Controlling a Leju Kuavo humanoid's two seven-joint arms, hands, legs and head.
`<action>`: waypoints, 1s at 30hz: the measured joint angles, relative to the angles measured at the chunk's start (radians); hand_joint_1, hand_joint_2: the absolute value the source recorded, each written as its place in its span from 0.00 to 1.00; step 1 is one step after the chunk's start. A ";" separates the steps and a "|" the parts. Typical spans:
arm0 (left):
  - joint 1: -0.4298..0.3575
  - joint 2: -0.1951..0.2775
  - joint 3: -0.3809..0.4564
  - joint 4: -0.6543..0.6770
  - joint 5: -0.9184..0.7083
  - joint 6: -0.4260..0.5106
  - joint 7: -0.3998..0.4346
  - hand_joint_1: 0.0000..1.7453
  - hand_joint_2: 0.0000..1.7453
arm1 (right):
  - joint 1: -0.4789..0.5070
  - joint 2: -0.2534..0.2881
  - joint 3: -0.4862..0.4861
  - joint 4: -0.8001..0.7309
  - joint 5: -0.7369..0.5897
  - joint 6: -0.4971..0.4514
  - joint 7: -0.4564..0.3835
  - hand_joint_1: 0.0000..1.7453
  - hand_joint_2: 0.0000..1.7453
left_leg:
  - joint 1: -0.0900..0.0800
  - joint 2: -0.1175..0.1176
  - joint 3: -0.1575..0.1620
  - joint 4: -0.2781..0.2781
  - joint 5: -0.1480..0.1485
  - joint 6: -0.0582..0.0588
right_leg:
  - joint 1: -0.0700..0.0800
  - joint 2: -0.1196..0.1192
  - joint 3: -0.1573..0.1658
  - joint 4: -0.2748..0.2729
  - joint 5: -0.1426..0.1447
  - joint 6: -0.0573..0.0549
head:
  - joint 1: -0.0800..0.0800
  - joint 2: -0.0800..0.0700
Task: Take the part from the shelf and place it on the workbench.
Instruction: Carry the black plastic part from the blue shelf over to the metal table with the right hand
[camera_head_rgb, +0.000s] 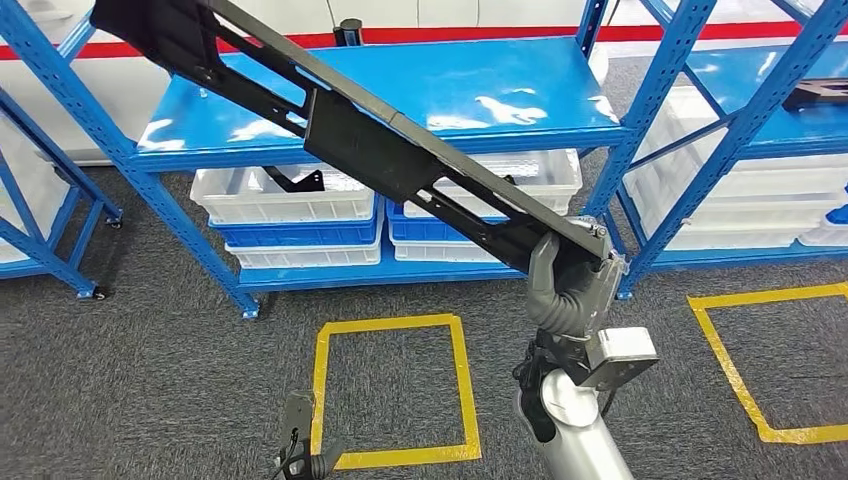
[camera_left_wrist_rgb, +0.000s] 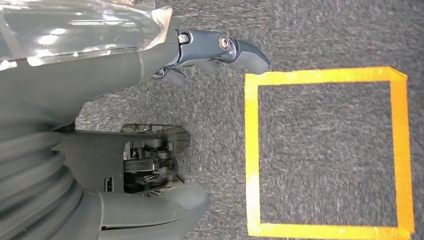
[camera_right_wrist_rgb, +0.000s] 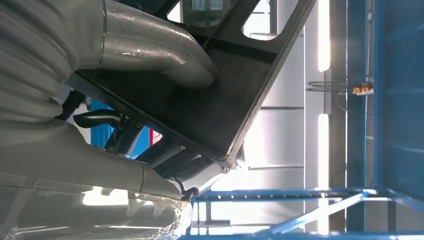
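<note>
The part (camera_head_rgb: 370, 140) is a long black flat bracket with cut-outs. It slants from the upper left, above the blue shelf (camera_head_rgb: 420, 90), down to my right hand (camera_head_rgb: 565, 285), which grips its lower end. In the right wrist view the thumb (camera_right_wrist_rgb: 160, 55) presses on the part's dark plate (camera_right_wrist_rgb: 220, 100). My left hand (camera_head_rgb: 300, 450) hangs low near the floor; in the left wrist view its fingers (camera_left_wrist_rgb: 225, 50) are spread open over the carpet with nothing in them.
White and blue bins (camera_head_rgb: 290, 210) sit on the lower shelf level. Blue uprights (camera_head_rgb: 650, 130) stand right of the part. Yellow tape squares (camera_head_rgb: 395, 390) mark the grey carpet, another (camera_head_rgb: 770, 360) at the right. A second rack (camera_head_rgb: 780, 110) stands at the right.
</note>
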 joint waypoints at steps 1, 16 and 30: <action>0.000 0.000 0.000 0.000 0.000 0.000 0.000 0.00 1.00 | 0.000 0.000 0.000 0.001 0.000 0.001 0.000 1.00 1.00 | 0.001 0.008 0.044 -0.068 0.031 0.003 | 0.000 -0.006 0.000 0.001 0.000 0.001 | 0.000 0.000; -0.003 -0.002 -0.023 -0.002 -0.025 -0.013 0.011 0.00 1.00 | 0.012 -0.007 0.000 0.002 0.015 -0.008 -0.007 1.00 1.00 | -0.004 -0.053 0.127 -0.270 0.096 0.060 | 0.006 0.032 -0.114 0.214 -0.069 0.048 | 0.008 0.000; -0.004 0.001 -0.027 -0.004 -0.021 -0.025 0.013 0.00 1.00 | 0.017 -0.007 -0.003 0.005 0.016 -0.008 -0.012 1.00 1.00 | 0.001 0.000 -0.020 0.019 -0.019 0.003 | 0.000 -0.021 -0.035 0.019 0.016 0.010 | -0.006 0.000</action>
